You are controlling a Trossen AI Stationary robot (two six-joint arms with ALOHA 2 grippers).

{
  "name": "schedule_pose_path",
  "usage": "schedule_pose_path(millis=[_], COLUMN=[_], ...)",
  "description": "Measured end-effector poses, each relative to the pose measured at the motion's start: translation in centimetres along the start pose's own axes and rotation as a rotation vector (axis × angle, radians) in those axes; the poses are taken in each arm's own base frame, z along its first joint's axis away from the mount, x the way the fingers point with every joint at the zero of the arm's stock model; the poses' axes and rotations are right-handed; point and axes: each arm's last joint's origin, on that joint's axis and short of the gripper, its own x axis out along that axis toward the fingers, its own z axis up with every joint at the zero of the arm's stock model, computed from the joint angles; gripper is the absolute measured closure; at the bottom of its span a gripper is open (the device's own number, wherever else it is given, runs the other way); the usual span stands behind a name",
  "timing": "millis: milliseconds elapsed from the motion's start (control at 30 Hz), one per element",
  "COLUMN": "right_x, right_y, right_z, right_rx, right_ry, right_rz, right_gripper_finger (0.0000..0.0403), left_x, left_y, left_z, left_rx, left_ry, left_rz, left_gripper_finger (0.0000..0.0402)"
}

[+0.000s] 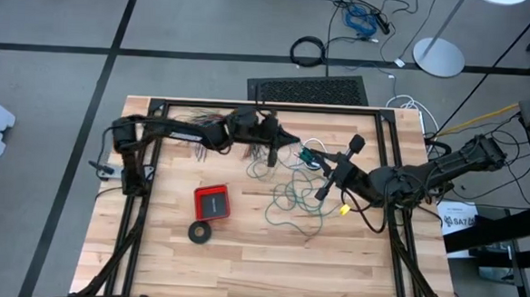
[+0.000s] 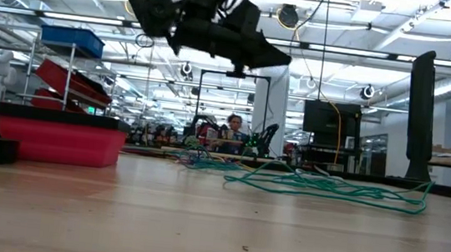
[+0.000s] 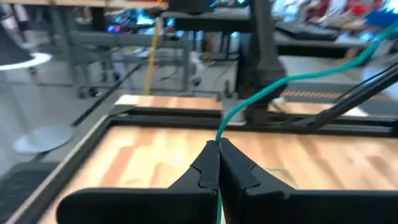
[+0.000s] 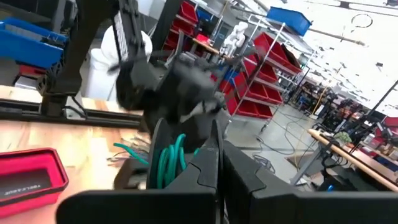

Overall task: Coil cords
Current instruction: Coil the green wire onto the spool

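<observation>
A: Where is the teal-green wire (image 1: pixel 291 197) now?

B: Mostly loose on the desk (image 1: pixel 259 266), in a sprawl of open loops toward the right of centre. One strand rises from it to the left tool (image 3: pixel 217 144), whose fingers are pinched closed on it in the left wrist view, held above the desk near the far edge.

A: And the right tool (image 4: pixel 219 140)?

B: It sits just right of the tangle with its fingers closed together. Right in front of them in the right wrist view are a few teal turns lying side by side, so a small part looks wound. I cannot tell whether that tool actually grips the wire.

A: The white cord (image 1: pixel 312 143)?

B: A thin white loop shows near the far edge, between the two tools. It lies loose, and I can't make out its black piece.

A: So how far along?

B: Early, I'd judge. A few turns wound at most, most of the teal wire still spread out, and the white cord not yet coiled.

A: Counts?

B: One teal wire, one white cord, two tools. Also one red tray (image 1: pixel 212 202), one black ring (image 1: pixel 201 232) just near it, and one fanned bundle of coloured wires (image 1: pixel 201 120) under the left arm.
</observation>
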Motion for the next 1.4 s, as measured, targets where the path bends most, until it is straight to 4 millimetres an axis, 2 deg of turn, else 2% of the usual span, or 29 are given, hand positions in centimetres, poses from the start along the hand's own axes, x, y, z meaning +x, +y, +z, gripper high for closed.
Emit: schedule_pose_path(millis=[267,467,800,967,1200,1400], right_x=[0.0,0.7,2.3,2.7,4.2,5.8], right_y=[0.1,-0.1,-1.2,-1.7,-1.4,-0.9], right_z=[-0.4,-1.1,-3.2,-3.9,-5.1,-5.8], right_rx=[-0.005,-0.006,-0.002,-0.018,-0.059,-0.081], right_ry=[0.028,0.061,0.194,0.241,0.303,0.318], right_rz=[0.013,0.045,0.045,0.021,-0.038,-0.144], right_gripper_finger=[0.0403,0.0403,0.0403,0.0403,0.0403,0.0403], left_x=[-3.4,-4.5,-4.3,-4.3,-4.0,-3.5], left_y=[0.4,0.0,-0.5,-0.4,-0.9,-2.1], left_z=[3.5,5.0,5.4,6.6,7.4,6.9], left_rx=[0.063,0.07,0.063,0.068,0.055,0.053], left_ry=[0.078,0.056,0.11,0.119,0.11,0.163], left_rz=[0.118,0.137,0.167,0.177,0.164,0.163], left_gripper_finger=[0.0401,0.0401,0.0401,0.0401,0.0401,0.0402])
